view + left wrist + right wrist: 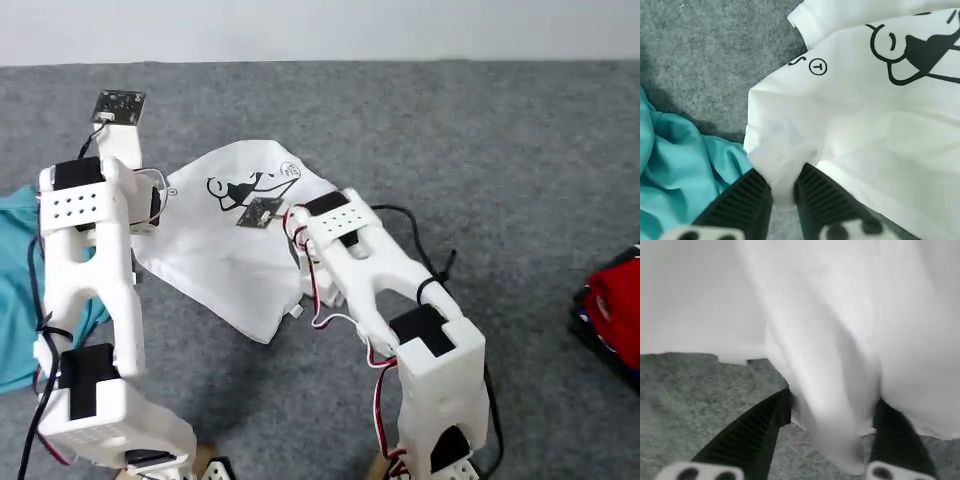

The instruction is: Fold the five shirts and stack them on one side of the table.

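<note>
While your arms stand at the near edge of the grey carpeted surface (pixel 500 150), a crumpled teal cloth shirt (pixel 15 290) lies at the left edge and a red and dark heap of clothes (pixel 615 305) at the right. Farther in, mid-surface, lies the white cloth shirt with a black cartoon print (pixel 220 250). Your left claw (pixel 782 185) pinches its left edge, and your right claw (pixel 832 400) is closing on a thick fold on its right side.
</note>
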Robot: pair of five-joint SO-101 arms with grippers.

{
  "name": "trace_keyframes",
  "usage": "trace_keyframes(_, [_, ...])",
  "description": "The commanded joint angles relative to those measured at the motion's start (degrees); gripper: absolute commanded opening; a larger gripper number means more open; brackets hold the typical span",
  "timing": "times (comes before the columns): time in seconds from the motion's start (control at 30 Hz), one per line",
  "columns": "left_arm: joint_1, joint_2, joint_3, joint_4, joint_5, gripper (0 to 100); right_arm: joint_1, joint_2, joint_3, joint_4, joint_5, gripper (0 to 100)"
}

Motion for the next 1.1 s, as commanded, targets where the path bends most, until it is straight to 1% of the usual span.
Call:
trace_keyframes(0.0, [0.0,-2.9,-0.1,-0.9,0.4,0,1.2,-0.4,-0.6,0.3,1.3,5.1])
trace_keyframes(0.03, [0.0,-2.9,-0.1,-0.9,0.4,0,2.2,-0.4,-1.3,0.7,2.2,0.7])
trace_keyframes(0.1, [0.0,-2.9,-0.1,-0.9,0.4,0,5.0,-0.4,-3.7,2.4,3.2,2.4])
trace_keyframes(0.17, [0.1,-2.9,-0.1,-0.9,0.5,0,7.6,-0.4,-7.1,4.7,4.3,0.8])
trace_keyframes(0.27, [0.2,-3.2,-0.2,-0.7,0.6,0,11.2,-0.5,-14.5,10.4,6.1,1.1])
trace_keyframes(0.37, [0.2,-4.0,-1.6,-0.4,0.4,0,14.4,-0.5,-25.8,18.2,6.4,1.1])
trace_keyframes(0.53, [0.4,-9.5,-8.2,-0.4,0.4,0,18.7,-0.5,-46.0,28.2,7.4,1.1])
trace_keyframes(0.67, [4.2,-15.9,-13.2,-0.4,0.4,0,20.8,-3.3,-56.5,28.6,7.7,1.1])
trace_keyframes(0.8, [9.8,-22.1,-16.0,-1.1,0.4,0,21.0,-9.2,-61.0,28.4,9.9,1.1])
trace_keyframes(0.87, [11.3,-24.5,-16.1,-3.3,0.4,0,21.1,-12.4,-62.0,28.4,10.1,1.1])
trace_keyframes(1.0, [11.8,-28.9,-16.2,-10.0,0.3,0,22.9,-19.2,-62.2,28.4,10.3,1.1])
trace_keyframes(1.07, [11.8,-31.5,-16.4,-13.9,-1.2,0,24.3,-22.7,-62.2,28.1,11.8,1.1])
